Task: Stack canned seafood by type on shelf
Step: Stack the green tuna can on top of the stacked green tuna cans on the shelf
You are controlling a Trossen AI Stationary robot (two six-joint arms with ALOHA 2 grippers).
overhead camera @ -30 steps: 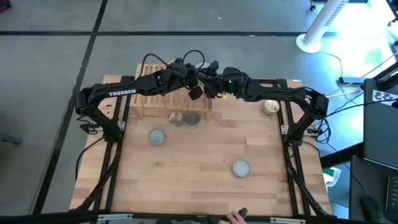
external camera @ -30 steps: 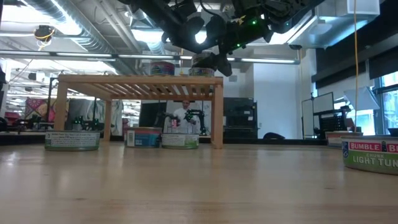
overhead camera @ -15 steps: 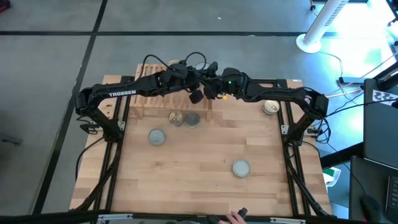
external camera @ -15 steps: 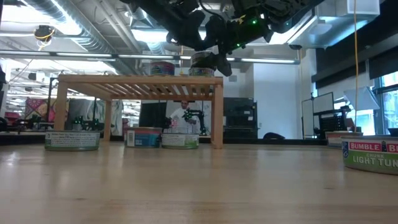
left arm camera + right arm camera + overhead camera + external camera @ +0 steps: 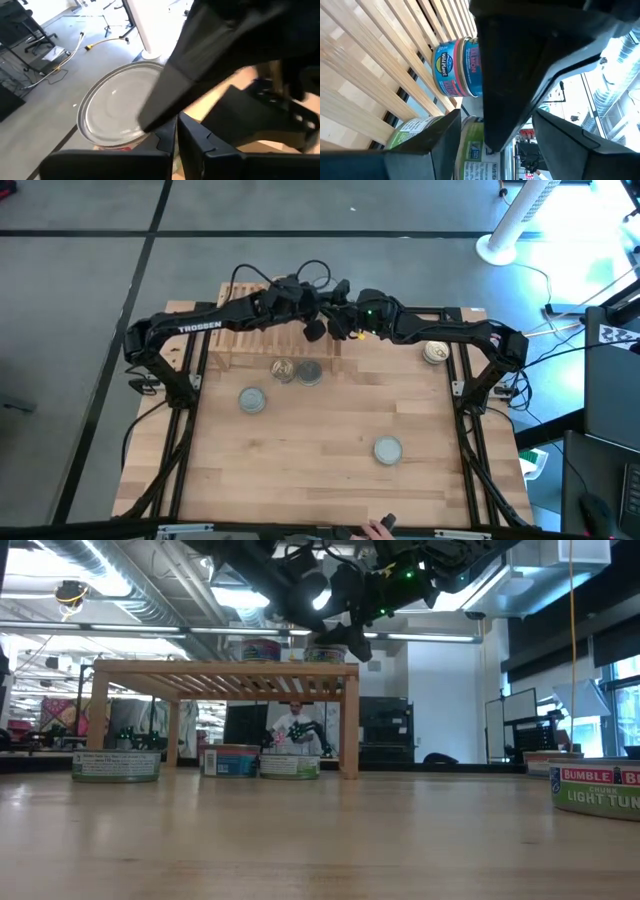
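The light-wood slatted shelf (image 5: pixel 245 330) stands at the table's far left. A blue-labelled can (image 5: pixel 460 65) sits on its slats. A silver-lidded can with a green label (image 5: pixel 112 107) is at the shelf's right end (image 5: pixel 325 653), between the fingers of my right gripper (image 5: pixel 495 115). My left gripper (image 5: pixel 175 137) is shut, its tips close to that can's rim. Both grippers meet above the shelf (image 5: pixel 325 325). Loose cans (image 5: pixel 252 400) (image 5: pixel 388 449) lie on the tabletop. My right gripper has the green-labelled can between its two fingers, one finger lying flat across the silver lid (image 5: pixel 160 100); the other is hidden below. It comes in about level from the table's right. The can is level at the shelf top; whether it rests there I cannot tell. My left gripper's shut tips are beside the can's rim (image 5: pixel 150 132); whether they touch it I cannot tell.
Two cans (image 5: pixel 283 368) (image 5: pixel 309 372) lie just in front of the shelf, and another (image 5: pixel 435 352) sits near the right arm's base. A person's hand (image 5: pixel 380 528) shows at the near edge. A person (image 5: pixel 295 725) stands far behind the table.
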